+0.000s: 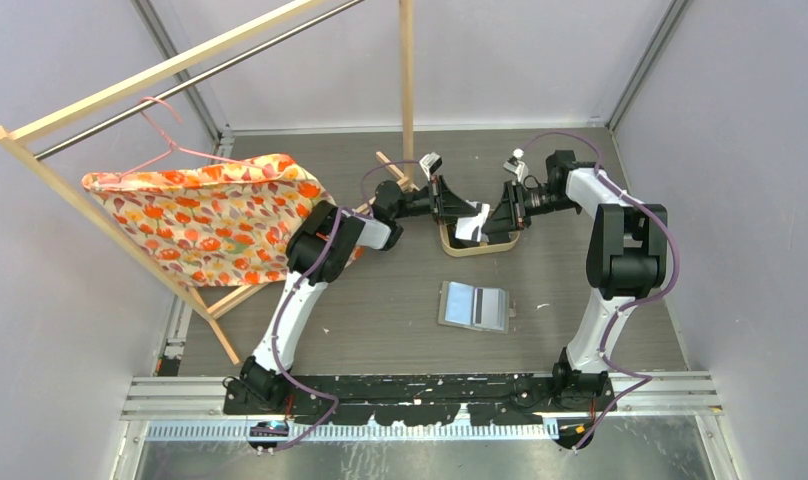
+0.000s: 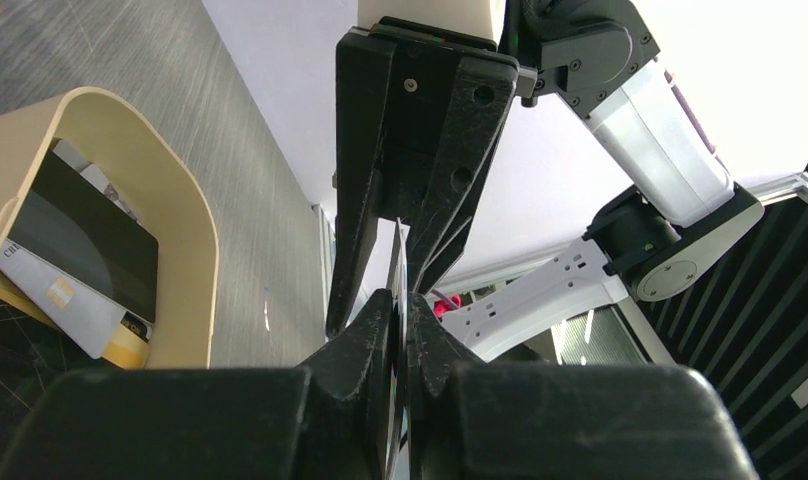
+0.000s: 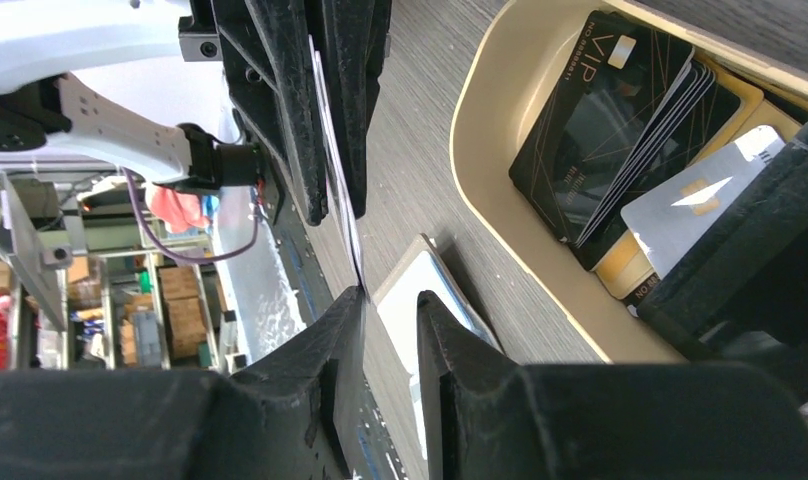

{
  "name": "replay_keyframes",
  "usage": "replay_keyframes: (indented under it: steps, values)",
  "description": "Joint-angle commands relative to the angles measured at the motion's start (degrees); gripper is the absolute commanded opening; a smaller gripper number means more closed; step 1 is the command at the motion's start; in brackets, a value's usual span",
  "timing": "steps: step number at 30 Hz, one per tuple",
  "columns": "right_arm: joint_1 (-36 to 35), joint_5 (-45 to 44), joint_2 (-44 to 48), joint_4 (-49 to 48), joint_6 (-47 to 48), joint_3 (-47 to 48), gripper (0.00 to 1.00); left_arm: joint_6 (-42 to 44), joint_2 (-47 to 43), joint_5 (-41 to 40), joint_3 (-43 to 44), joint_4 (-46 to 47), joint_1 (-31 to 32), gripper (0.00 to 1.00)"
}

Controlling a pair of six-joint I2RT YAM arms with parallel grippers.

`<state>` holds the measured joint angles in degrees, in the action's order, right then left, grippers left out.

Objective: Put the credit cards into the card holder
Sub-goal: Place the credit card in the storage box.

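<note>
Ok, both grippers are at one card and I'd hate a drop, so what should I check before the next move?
1. Left gripper shut on the thin whitish plastic card: ok.
2. Right gripper clear of that card: jaws apart, but contact cannot tell.
3. Flat grey folding wallet lying open: ok.
4. Table between the oval light-wood tray and the wallet free of obstacles: ok.
5. Other cards, black and whitish, inside the tray: ok.
</note>
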<state>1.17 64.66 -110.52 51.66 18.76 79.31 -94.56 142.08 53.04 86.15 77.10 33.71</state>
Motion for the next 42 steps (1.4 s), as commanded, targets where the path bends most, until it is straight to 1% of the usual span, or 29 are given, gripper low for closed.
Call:
replay_keyframes:
  steps: [1,7,11,14,17,19,22,25,29,31,37,40,42]
  values:
    - [0.03,1.71,0.46,-6.8,-6.47,-0.27,0.28,-1.42,-0.94,-0.71,2.23,4.9,0.36,0.09]
    - [0.42,5.44,0.31,-6.98,-7.6,0.01,0.21,-1.39,-0.6,-0.1,2.42,4.9,0.82,0.09]
    - [0.49,6.42,-0.15,-5.87,-6.75,0.79,0.13,-1.41,-0.47,0.19,2.54,4.9,1.03,0.1]
    - [0.87,7.27,-1.29,-0.23,-1.8,3.08,0.05,-1.41,-0.51,0.31,2.38,4.88,1.06,0.11]
    - [1.77,7.53,-2.42,6.6,3.95,5.36,0.01,-1.34,-0.7,0.49,2.27,4.9,1.01,0.15]
    - [2.67,6.99,-2.41,7.07,4.65,5.52,0.01,-1.4,-0.75,0.49,2.27,4.9,1.05,0.19]
    - [3.27,5.31,-1.5,4.82,2.91,4.54,0.01,-1.61,-0.62,0.41,2.31,4.9,0.98,0.22]
    - [3.4,4.8,-0.66,2.66,1.38,3.62,0.01,-1.76,-0.53,0.25,2.15,4.9,0.83,0.23]
    - [3.85,5.07,-0.69,2.62,1.13,3.7,0.01,-1.85,-0.58,-0.08,1.71,4.9,0.49,0.23]
    - [4.38,5.75,-0.6,3.2,1.79,3.9,0.01,-1.85,-0.43,-0.29,1.51,4.88,0.34,0.22]
    - [4.98,6.87,-0.47,5.38,3.47,4.63,0.01,-1.94,-0.4,-0.31,1.4,4.9,0.2,0.13]
    - [4.98,6.85,-0.5,5.71,3.61,4.78,0.02,-1.65,-0.53,-0.09,1.31,4.9,0.21,0.11]
    - [4.98,7.25,-0.88,7.6,4.43,5.37,0.17,-1.03,-0.84,0.16,1.18,4.46,0.26,0.09]
